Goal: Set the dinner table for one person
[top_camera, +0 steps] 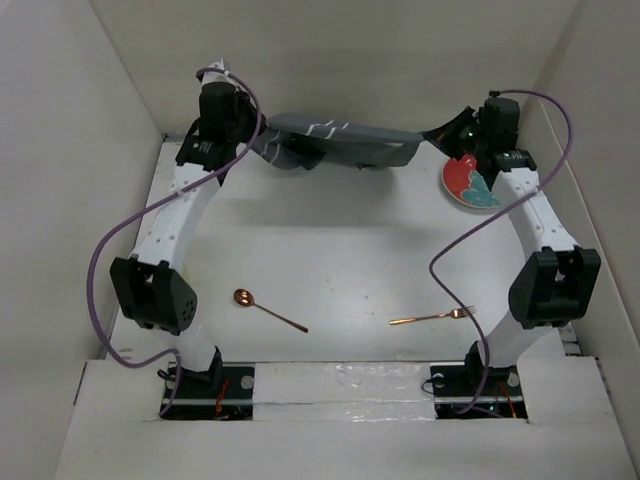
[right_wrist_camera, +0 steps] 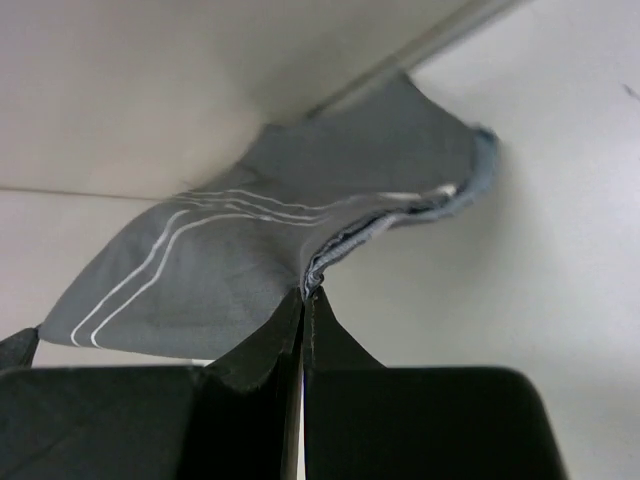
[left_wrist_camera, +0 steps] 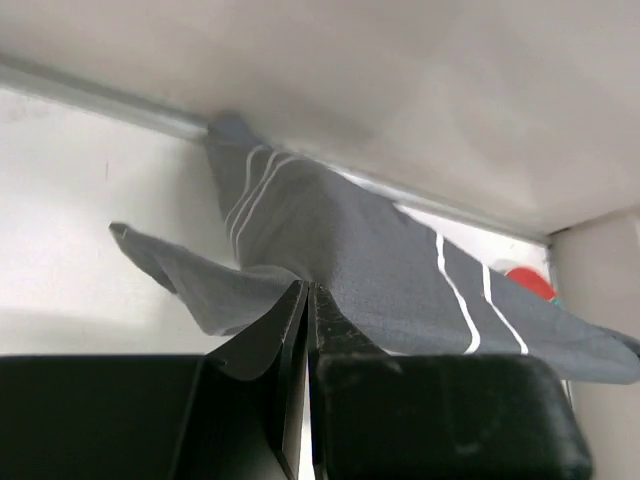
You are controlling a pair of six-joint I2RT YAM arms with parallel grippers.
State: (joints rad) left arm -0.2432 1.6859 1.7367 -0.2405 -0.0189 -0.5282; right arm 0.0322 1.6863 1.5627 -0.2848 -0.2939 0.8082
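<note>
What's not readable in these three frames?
1. The plate: in the top view the right arm covers part of it. The left wrist view shows only a red sliver behind the placemat.
2. The fork and spoon: top view only, too small for detail.
3. Top view: the wrist housing hides the left claw, but not the right claw. The wrist views show both shut on the placemat.

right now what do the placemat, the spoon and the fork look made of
The placemat looks like woven cloth, matte dark grey with white stripes; it hangs in soft folds with a stitched edge. The spoon and fork are probably metal with a polished copper-coloured finish: thin and glinting.
</note>
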